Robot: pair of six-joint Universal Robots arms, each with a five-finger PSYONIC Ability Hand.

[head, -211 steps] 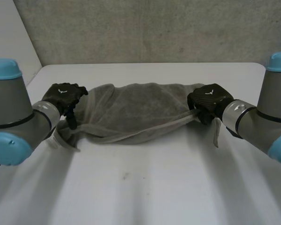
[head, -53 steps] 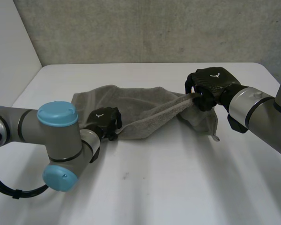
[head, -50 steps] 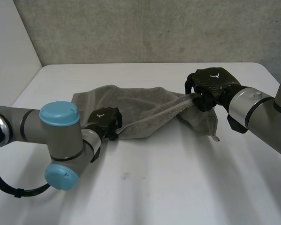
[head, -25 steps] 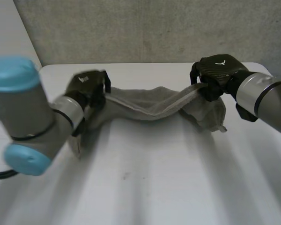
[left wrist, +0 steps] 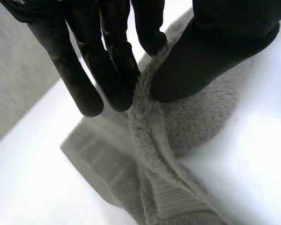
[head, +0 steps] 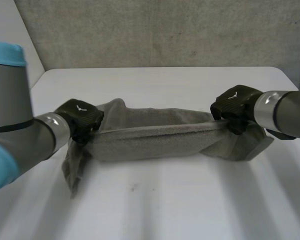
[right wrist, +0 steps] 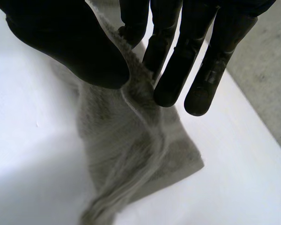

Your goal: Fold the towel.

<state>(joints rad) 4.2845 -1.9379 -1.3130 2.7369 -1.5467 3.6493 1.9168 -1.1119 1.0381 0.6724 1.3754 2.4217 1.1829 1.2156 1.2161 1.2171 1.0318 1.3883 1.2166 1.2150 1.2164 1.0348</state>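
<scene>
A grey towel (head: 150, 136) hangs stretched between my two hands above the white table (head: 165, 200), its middle pulled nearly straight. My left hand (head: 80, 117) pinches the towel's left end between thumb and fingers; the towel (left wrist: 173, 140) drops away below that grip, and a tail hangs down past the hand. My right hand (head: 235, 106) pinches the right end the same way, with the towel (right wrist: 131, 154) bunched and draped beneath it.
The table's back edge meets a grey wall (head: 155, 30). Bare white table lies in front of the towel.
The left hand shut on the towel's left end and lifted it; both hands drew apart and came nearer, pulling the towel taut into a long band.
</scene>
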